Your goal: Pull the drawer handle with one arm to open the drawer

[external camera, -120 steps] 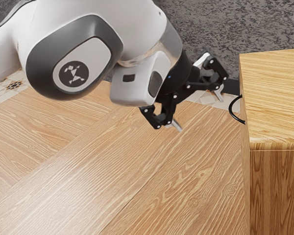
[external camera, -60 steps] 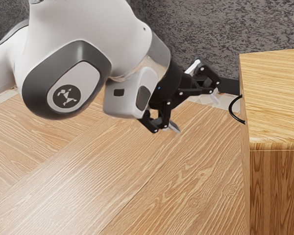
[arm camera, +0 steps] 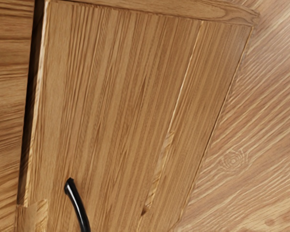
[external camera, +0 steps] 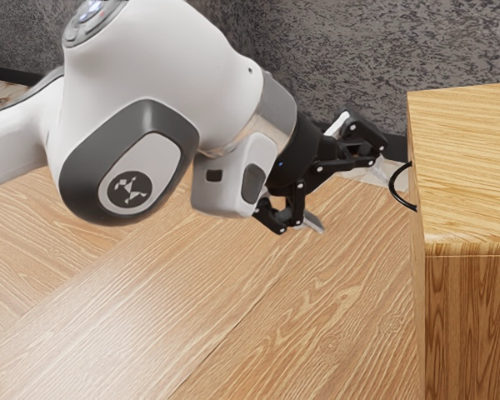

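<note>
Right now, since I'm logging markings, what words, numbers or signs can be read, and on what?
No words or numbers can be read.
One sign: a white geometric emblem on a black disc, on the arm's grey joint cover.
The drawer front and handle bear no text.

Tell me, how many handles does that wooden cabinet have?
1: a black curved handle on the cabinet's drawer front. Hidden sides could hold more.
</note>
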### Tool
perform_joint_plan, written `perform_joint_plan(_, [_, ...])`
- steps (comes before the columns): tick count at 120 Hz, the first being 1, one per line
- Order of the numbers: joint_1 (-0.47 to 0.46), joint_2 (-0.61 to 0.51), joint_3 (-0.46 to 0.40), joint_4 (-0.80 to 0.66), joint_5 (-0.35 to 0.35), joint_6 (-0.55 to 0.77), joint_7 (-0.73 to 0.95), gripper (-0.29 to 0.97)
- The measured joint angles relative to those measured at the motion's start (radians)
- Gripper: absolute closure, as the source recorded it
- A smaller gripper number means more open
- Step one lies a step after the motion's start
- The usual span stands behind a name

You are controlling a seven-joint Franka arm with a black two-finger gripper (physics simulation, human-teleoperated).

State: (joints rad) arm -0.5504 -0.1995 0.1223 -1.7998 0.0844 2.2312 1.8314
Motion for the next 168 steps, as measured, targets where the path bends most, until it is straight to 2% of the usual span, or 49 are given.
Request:
perform_joint_plan(46, [-0.030, -0.002, 0.001, 0.002, 0.011, -0.053, 0.009, 0.02])
perform_joint_plan(168, [-0.019, 0.056, 0.028, 0.005, 0.023, 0.039, 0.015, 0.02])
